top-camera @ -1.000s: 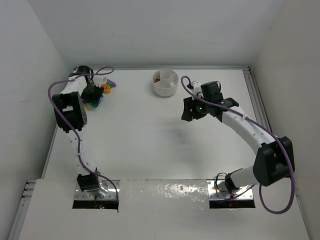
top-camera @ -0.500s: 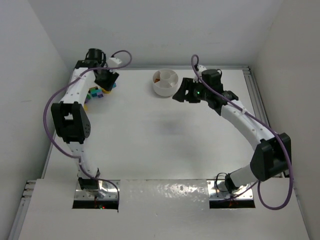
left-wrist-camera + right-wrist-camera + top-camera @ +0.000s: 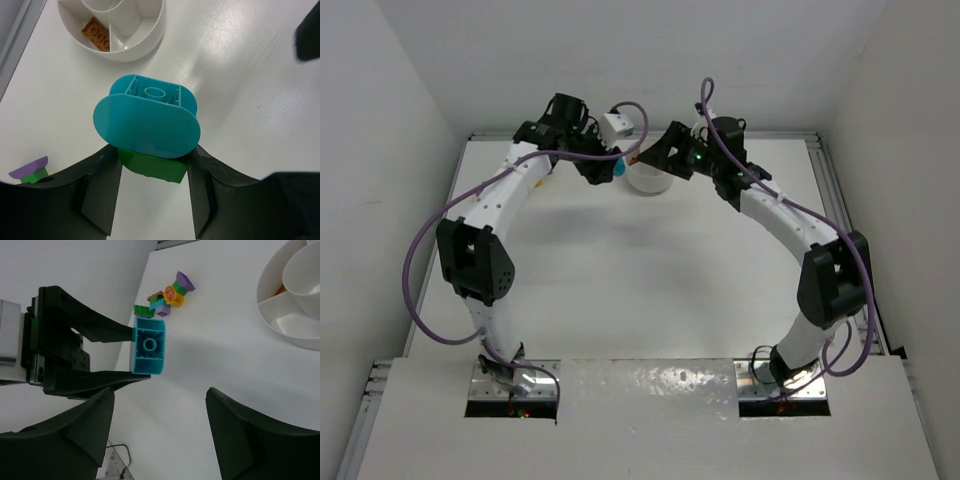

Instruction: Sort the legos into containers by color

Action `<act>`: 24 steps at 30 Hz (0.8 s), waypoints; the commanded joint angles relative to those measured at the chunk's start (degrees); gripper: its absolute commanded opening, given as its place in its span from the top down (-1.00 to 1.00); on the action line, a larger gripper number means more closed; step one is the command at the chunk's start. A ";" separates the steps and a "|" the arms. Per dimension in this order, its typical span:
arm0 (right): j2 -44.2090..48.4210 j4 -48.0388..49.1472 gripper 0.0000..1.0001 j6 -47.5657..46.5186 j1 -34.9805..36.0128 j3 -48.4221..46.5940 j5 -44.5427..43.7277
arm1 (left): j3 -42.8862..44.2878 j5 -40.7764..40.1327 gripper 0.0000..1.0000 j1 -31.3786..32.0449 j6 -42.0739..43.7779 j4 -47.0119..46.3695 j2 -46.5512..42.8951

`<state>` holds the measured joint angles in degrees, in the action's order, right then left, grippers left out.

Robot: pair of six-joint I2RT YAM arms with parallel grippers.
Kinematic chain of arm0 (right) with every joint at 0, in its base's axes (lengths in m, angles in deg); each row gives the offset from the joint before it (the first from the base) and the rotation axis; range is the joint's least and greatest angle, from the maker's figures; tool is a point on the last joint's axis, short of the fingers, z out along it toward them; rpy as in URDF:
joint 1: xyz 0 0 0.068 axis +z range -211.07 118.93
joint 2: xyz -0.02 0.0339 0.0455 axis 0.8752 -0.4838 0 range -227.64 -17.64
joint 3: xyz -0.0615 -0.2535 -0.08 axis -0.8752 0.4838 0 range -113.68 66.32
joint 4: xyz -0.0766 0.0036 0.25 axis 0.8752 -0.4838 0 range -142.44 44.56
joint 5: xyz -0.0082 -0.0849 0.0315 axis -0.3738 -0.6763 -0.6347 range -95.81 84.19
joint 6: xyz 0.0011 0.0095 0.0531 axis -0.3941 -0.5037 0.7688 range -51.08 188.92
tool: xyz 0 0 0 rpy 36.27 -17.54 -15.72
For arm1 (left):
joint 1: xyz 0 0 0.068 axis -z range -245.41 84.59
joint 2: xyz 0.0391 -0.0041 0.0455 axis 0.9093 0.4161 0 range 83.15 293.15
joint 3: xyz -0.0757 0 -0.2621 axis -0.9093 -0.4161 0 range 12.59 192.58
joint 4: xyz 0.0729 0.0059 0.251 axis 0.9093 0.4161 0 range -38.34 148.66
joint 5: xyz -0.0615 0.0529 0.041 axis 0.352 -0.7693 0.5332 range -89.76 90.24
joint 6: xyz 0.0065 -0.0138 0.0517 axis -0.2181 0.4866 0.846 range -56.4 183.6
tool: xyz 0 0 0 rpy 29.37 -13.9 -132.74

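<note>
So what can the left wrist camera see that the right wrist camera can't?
Only the left wrist view: a green brick tucked under the held one, and the studs of an orange brick lying in one wedge of the white dish. Only the right wrist view: the pile of loose bricks far off, the left end effector seen from outside, and the right end effector, open and empty. Both: the teal brick gripped by the left end effector, and part of the white dish.
</note>
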<state>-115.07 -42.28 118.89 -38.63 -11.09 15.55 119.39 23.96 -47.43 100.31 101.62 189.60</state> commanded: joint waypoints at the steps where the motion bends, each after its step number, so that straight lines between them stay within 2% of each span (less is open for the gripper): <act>1: -2.06 5.54 -0.46 3.37 1.56 -2.57 2.53 | -0.37 4.31 1.00 1.36 1.70 -1.35 -2.83; 8: -6.72 6.86 -0.51 4.34 4.54 -5.82 3.68 | -0.72 5.45 1.00 3.82 3.19 -0.47 -2.48; 13: -8.74 7.48 -0.43 4.43 4.63 -6.53 3.16 | -0.81 7.03 1.00 4.08 3.46 0.23 -2.65; 15: -9.01 7.65 -0.23 4.78 4.63 -6.53 2.98 | -0.98 7.04 1.00 4.26 3.28 0.32 -2.74; 16: -9.10 8.35 0.00 5.30 4.63 -6.27 2.89 | -0.98 7.04 1.00 4.26 3.19 0.06 -2.83; 19: -9.27 9.06 0.42 5.66 4.63 -5.91 2.54 | -0.55 7.39 1.00 4.35 2.32 -0.29 -2.83; 20: -9.18 9.15 0.71 5.66 4.72 -5.74 2.19 | -0.46 7.47 1.00 4.26 1.88 -0.30 -2.74; 21: -9.01 9.15 0.85 5.57 4.64 -5.56 1.49 | -0.54 6.95 1.00 4.26 1.61 -0.38 -2.66; 22: -8.83 8.89 0.97 4.79 4.63 -5.39 1.14 | -0.63 6.51 1.00 4.35 1.18 -0.56 -2.74; 24: -7.96 7.75 1.00 3.03 4.63 -5.30 0.00 | -1.94 3.63 1.00 4.26 -0.40 -1.26 -2.66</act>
<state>-124.58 -37.39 124.42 -34.33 -14.92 16.71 118.43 27.92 -43.61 101.84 101.97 189.36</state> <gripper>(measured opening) 0.357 0.474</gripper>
